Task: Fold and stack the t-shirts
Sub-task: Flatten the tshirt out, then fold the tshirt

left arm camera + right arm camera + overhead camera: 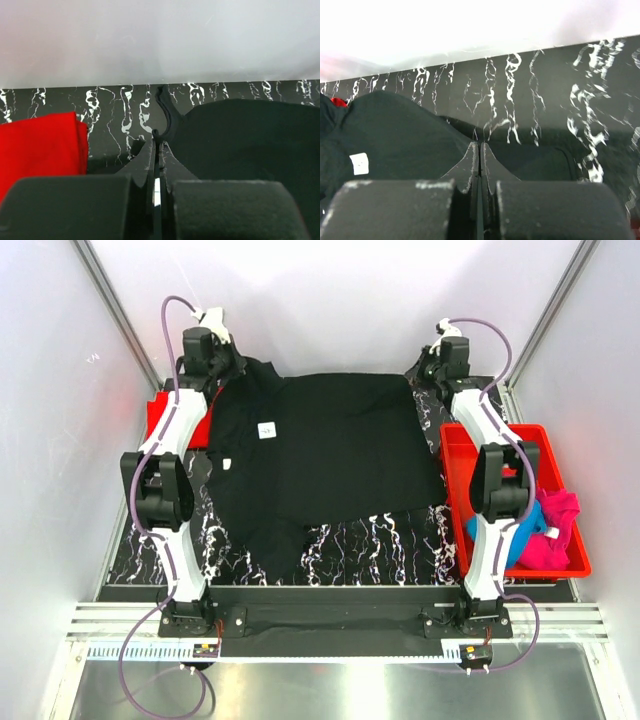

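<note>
**Top external view.** I am seeing the black t-shirt (330, 440) lying spread and mostly flat across the middle of the worktop (400, 540), not yet folded. The left gripper (205, 350) and the right gripper (443, 358) are sitting at its far corners. The red t-shirt (160, 418) is lying at the worktop's left edge, partly under the left arm. It looks folded, so I am judging one shirt of four done. The blue t-shirt (533, 530) and the magenta t-shirt (558, 530) are lying bunched in the red bin (455, 440) on the right, unfolded.

**Left wrist view.** The left gripper (156, 142) is showing closed jaws, with an edge of the black t-shirt (240, 135) curling up to its tips. I cannot tell whether cloth is pinched. This view is adding what the arm hides from above: the red t-shirt (40, 145) has a squared edge and is lying apart from the black one.

**Right wrist view.** The right gripper (479, 150) is showing closed jaws over the black t-shirt (395, 130), but I cannot confirm a pinch. The white label (359, 163) is facing up.
</note>
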`<state>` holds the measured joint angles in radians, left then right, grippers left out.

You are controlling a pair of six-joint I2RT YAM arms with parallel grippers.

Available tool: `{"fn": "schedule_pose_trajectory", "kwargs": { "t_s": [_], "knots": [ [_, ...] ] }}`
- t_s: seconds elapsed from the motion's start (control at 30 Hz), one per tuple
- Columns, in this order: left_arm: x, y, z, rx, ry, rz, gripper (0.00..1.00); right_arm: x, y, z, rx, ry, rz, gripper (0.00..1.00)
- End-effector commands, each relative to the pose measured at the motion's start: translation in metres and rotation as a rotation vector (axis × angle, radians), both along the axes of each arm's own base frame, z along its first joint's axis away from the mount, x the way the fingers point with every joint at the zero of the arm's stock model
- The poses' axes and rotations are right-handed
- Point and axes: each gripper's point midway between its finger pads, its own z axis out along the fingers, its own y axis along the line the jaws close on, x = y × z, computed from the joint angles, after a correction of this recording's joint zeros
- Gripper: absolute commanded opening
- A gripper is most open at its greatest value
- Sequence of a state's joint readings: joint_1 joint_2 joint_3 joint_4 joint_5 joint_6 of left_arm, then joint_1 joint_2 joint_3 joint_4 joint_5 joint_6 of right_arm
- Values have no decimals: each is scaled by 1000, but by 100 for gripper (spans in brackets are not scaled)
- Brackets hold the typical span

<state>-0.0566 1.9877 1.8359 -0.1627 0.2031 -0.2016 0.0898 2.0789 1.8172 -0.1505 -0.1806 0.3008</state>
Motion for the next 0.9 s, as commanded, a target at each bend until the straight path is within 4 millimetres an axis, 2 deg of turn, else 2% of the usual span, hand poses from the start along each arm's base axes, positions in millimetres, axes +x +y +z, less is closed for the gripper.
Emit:
{"fn": "schedule_pose_trajectory", "kwargs": {
  "t_s": [0.0,0.03,0.07,0.1,0.33,0.4,0.47,0.53,0.57,0.63,0.67,0.7,0.73,0.77,0.8,0.87],
  "knots": [
    [16,7,35,10,-163,-19,0,33,2,20,53,-118,49,0],
    [19,10,26,9,-149,-17,0,37,-2,16,63,-112,44,0],
    [22,11,29,8,-170,-21,0,42,-1,3,71,-92,48,0],
    [24,12,28,5,-170,-24,0,48,-2,10,79,-109,46,0],
    [29,19,11,20,-135,7,0,62,-6,12,68,-114,35,0],
    [31,20,2,15,-120,15,0,66,-9,7,53,-109,13,0],
    [33,20,-4,-6,-110,12,0,69,-10,-8,48,-85,18,0],
    [34,11,-11,-32,-105,-28,0,70,-6,-14,59,-92,37,0],
    [32,9,-19,-40,-93,-39,0,69,-3,-14,70,-102,49,0],
    [30,7,-20,-50,-94,-44,0,71,-3,-19,74,-114,48,0],
    [27,8,-30,-47,-75,-43,0,74,-6,-28,70,-103,37,0],
    [25,10,-31,-42,-74,-30,0,78,-7,-25,65,-108,30,0],
    [23,12,-24,-29,-95,-27,0,82,-12,-27,52,-107,22,0],
    [20,14,-27,-15,-95,-25,0,86,-16,-43,49,-83,11,0],
    [16,19,-33,4,-84,-10,0,90,-19,-37,51,-93,6,0],
    [8,29,-31,42,-81,9,0,97,-31,-48,67,-77,-17,0]
  ]
}}
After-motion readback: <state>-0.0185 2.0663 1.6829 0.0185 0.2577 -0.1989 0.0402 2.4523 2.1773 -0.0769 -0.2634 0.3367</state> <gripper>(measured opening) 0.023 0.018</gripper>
